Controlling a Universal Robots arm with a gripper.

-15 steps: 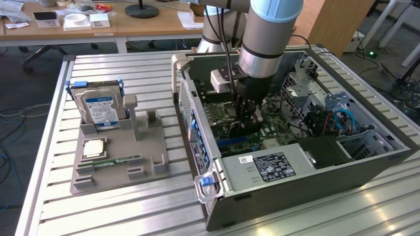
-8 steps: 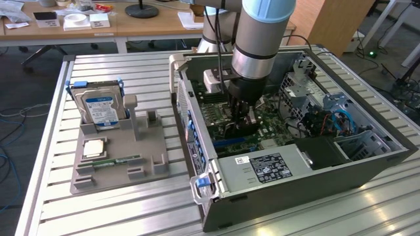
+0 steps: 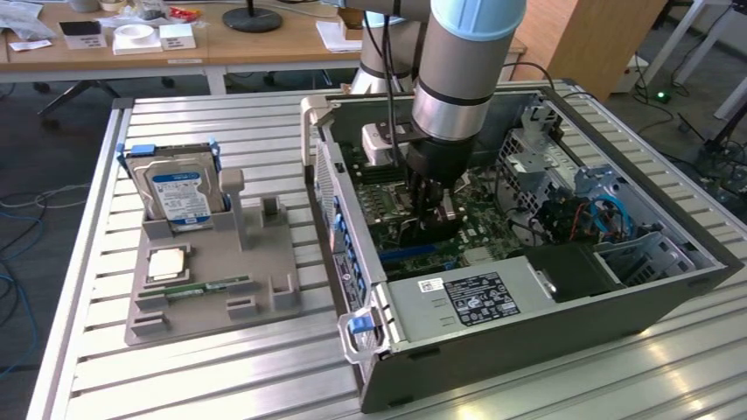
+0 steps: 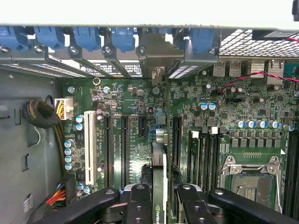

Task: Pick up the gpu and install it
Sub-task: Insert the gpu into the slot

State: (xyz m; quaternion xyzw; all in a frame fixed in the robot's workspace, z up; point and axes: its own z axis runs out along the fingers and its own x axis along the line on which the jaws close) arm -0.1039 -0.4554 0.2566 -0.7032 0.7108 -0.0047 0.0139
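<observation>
My gripper [image 3: 428, 219] reaches down into the open computer case [image 3: 653, 289], over the green motherboard [image 3: 485, 223]. Its jaws are shut on the gpu [image 4: 159, 154], which I see edge-on as a thin upright card running between the two black fingers [image 4: 140, 205]. The card's silver end bracket [image 4: 158, 56] sits at the row of blue slot clips on the case's rear wall. The card's lower edge lies along the expansion slots [image 4: 125, 144]. I cannot tell whether it is seated in a slot.
A grey fixture tray [image 3: 262, 262] on the slatted table at the exterior view's left holds a hard drive [image 3: 178, 188], a CPU [image 3: 167, 262] and a RAM stick [image 3: 210, 287]. Inside the case are the power supply [image 3: 467, 297], an open CPU socket [image 4: 247, 179] and cable bundles [image 4: 42, 116].
</observation>
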